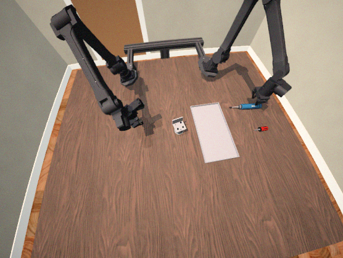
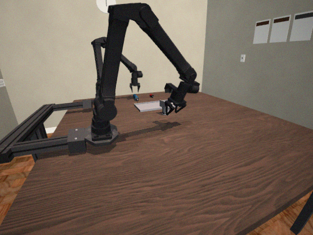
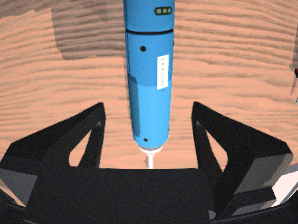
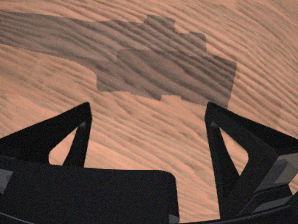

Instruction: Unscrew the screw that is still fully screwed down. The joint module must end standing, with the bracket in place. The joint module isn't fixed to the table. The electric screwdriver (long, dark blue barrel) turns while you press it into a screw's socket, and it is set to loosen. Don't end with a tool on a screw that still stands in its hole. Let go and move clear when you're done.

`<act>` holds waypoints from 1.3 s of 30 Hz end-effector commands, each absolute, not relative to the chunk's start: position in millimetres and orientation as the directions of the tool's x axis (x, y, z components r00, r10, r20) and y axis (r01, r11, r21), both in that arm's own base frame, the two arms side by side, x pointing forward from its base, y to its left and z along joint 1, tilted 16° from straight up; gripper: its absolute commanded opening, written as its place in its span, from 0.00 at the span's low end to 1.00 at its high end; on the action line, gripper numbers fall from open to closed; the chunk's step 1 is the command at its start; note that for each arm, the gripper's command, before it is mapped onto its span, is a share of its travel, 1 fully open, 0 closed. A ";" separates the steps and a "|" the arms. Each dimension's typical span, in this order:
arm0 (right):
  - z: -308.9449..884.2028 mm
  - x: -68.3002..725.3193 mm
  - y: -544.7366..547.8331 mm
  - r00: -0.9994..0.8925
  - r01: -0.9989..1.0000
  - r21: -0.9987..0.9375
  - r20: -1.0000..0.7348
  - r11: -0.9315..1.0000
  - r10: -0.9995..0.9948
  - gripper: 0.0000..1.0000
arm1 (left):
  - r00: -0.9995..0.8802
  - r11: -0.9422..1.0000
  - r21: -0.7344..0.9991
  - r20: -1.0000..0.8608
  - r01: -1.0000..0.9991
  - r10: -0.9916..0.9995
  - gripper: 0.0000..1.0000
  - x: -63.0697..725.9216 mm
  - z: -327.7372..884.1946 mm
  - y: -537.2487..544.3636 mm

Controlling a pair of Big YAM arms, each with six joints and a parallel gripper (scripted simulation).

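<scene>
The electric screwdriver (image 1: 247,107) (image 2: 135,98) (image 3: 150,75) lies on the table, blue in these views. My left gripper (image 1: 258,100) (image 2: 135,90) (image 3: 148,109) is open above it, with the barrel between and below the fingertips in the left wrist view. The joint module (image 2: 164,111) stands upright. Its white bracket (image 1: 179,126) (image 2: 162,103) is on top, with several dark spots; how far any screw stands up is too small to tell. My right gripper (image 1: 140,120) (image 2: 172,113) (image 4: 148,109) is open and empty above the table, beside the module.
A shallow white tray (image 1: 216,133) (image 2: 149,106) lies between the module and the electric screwdriver. A small red screwdriver (image 1: 264,128) (image 2: 151,95) lies near the electric one, towards the table's side edge. The right arm's shadow falls on the table in the right wrist view.
</scene>
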State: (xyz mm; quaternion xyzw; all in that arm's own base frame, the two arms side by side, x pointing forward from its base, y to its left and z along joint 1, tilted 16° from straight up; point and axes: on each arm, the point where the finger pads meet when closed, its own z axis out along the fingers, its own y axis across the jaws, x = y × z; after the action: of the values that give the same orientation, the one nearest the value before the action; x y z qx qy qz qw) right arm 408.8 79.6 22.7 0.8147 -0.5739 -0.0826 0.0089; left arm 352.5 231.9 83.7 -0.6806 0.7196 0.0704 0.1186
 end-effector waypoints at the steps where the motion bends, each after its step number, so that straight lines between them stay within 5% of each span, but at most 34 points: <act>1: 56.3 422.4 62.9 0.407 -0.906 0.087 -0.092 -0.414 -0.909 0.86 | -0.035 0.062 -0.086 -0.282 -0.994 -0.959 0.65 362.5 95.7 236.5; 39: 60.9 407.3 50.5 0.481 -0.861 0.163 -0.042 -0.482 -0.875 0.86 | -0.035 0.062 -0.086 -0.282 -0.994 -0.959 0.65 362.5 95.7 236.5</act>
State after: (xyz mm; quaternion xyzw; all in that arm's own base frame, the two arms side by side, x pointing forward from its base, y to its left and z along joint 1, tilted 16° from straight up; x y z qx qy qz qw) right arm 386.5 43.8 36.2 0.8502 -0.5136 -0.0841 0.0795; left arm 352.5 231.9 83.7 -0.6806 0.7196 0.0704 0.1186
